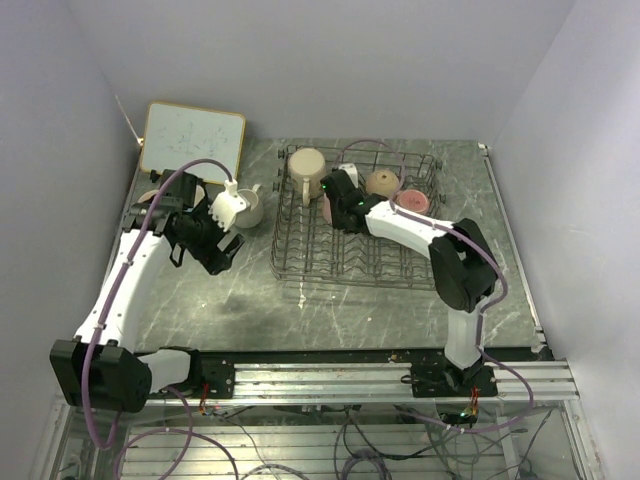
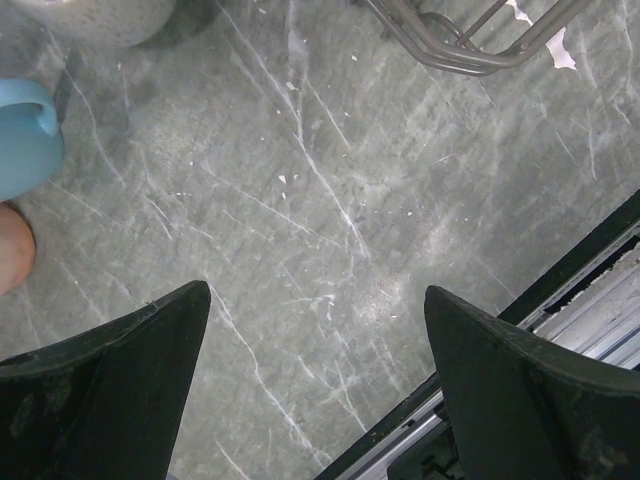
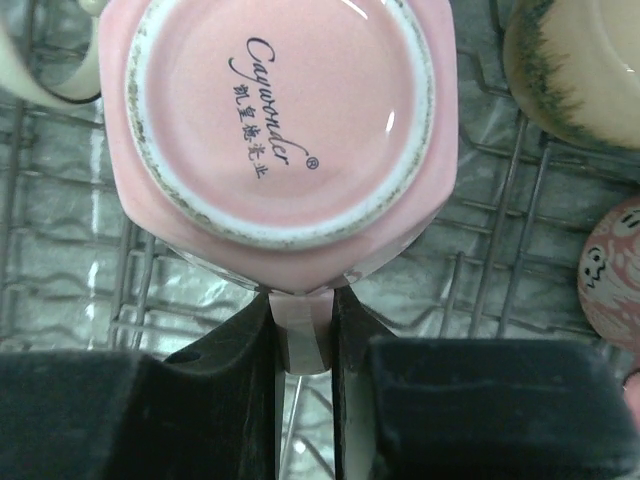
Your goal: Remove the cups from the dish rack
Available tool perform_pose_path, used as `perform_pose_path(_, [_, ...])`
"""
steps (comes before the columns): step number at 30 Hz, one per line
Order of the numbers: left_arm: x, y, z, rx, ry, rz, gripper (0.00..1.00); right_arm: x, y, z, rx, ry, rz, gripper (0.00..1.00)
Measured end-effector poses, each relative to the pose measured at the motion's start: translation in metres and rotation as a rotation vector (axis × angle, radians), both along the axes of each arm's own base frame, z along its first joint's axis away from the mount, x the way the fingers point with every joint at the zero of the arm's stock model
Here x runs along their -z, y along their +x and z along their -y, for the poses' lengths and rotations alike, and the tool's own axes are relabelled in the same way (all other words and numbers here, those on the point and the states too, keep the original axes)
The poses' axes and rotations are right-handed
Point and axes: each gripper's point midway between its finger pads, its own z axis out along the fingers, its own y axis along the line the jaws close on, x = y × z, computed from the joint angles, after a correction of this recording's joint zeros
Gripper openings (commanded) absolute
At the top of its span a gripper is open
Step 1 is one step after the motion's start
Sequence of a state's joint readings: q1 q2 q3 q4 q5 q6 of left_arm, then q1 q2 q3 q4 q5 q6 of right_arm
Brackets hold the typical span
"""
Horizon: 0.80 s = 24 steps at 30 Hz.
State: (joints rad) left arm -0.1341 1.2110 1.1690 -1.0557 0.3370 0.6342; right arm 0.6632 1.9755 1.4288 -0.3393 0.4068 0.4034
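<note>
We see a grey-green marbled table (image 1: 250, 310) from above, with two arms bolted at its near edge. The dark wire dish rack (image 1: 330, 262) sits on the far middle of the table. A framed whiteboard (image 1: 192, 140) leans at the far left corner.

The left arm reaches over the table to the left of the rack. The left gripper (image 2: 315, 292) is spread wide with only bare table between its fingers. It holds nothing.

The right arm reaches into the far part of the rack. The right gripper (image 3: 303, 320) is closed tight on the handle of a pale pink mug (image 3: 280, 120), which is inside the rack over the wires. Its base, printed with script, faces the wrist camera.

Three more mugs are in the rack: a cream mug (image 1: 306, 165) at the far left corner, a beige mug (image 1: 382, 182) further right, and a dark pink-red mug (image 1: 412, 202) beside that.

On the table left of the rack stand a cream-white mug (image 1: 250, 208), a light blue mug (image 2: 20, 140) and the edge of a pink mug (image 2: 12, 245).
</note>
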Motion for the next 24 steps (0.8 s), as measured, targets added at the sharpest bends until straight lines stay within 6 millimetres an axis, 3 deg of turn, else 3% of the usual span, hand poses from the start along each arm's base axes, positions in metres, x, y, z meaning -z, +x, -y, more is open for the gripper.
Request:
perform_pose_path(5, [-0.008, -0.001, 0.0, 0.016, -0.004, 0.054, 0.99, -0.039, -0.016, -0.001, -0.035, 0.08, 0.018, 0.0])
perform_pose_path(11, [-0.023, -0.008, 0.006, 0.084, -0.037, 0.181, 0.99, -0.101, -0.044, -0.024, -0.134, 0.305, 0.023, 0.0])
perform_pose_path(19, [-0.052, -0.007, 0.019, 0.238, -0.064, 0.457, 0.99, -0.12, -0.119, -0.063, -0.282, 0.667, -0.2, 0.0])
perform_pose_path(24, [-0.076, -0.001, 0.027, 0.314, -0.066, 0.625, 0.99, -0.141, -0.151, -0.088, -0.331, 0.923, -0.331, 0.0])
